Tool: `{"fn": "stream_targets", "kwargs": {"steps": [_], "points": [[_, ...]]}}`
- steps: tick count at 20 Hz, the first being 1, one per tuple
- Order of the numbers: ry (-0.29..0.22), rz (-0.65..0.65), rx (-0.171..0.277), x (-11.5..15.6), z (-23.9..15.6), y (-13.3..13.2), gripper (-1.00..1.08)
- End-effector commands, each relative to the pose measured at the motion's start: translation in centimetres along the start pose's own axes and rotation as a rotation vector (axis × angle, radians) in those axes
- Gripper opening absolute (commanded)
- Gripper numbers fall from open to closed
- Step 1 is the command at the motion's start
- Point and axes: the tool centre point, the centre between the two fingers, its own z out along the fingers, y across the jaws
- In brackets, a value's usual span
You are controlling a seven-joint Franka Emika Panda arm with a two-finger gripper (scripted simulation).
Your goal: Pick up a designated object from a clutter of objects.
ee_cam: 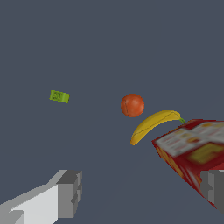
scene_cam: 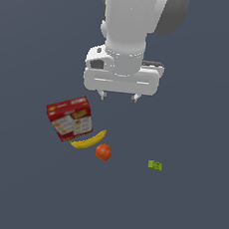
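The designated object, a tiny bright green flat block (scene_cam: 155, 165) (ee_cam: 59, 96), lies alone on the dark floor toward the exterior view's right. The clutter sits to its left: a red printed carton box (scene_cam: 69, 118) (ee_cam: 192, 151), a yellow banana (scene_cam: 88, 141) (ee_cam: 154, 124) against the box, and a small orange-red ball (scene_cam: 103, 152) (ee_cam: 132, 105). My gripper (scene_cam: 119, 96) (ee_cam: 142, 192) hangs high above the floor, open, with nothing between its fingers (ee_cam: 70, 194). It is behind the clutter and apart from the green block.
Dark grey floor surrounds the four objects. The white arm body (scene_cam: 127, 38) fills the upper middle of the exterior view.
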Motion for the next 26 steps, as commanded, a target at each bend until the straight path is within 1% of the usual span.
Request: {"fn": "stream_targets", "kwargs": {"steps": [1,10,16,21,26], "points": [[0.000,0.000,0.000,0.0,0.0,0.0,1.00],[-0.015,-0.001,0.011,-0.2,1.1,-0.7,1.00],[-0.015,-0.006,0.010,-0.2,1.2,-0.8,1.00],[-0.016,-0.060,0.002,0.6,2.0,-1.4,1.00],[-0.017,-0.161,-0.011,1.9,3.4,-2.5,1.00]]}}
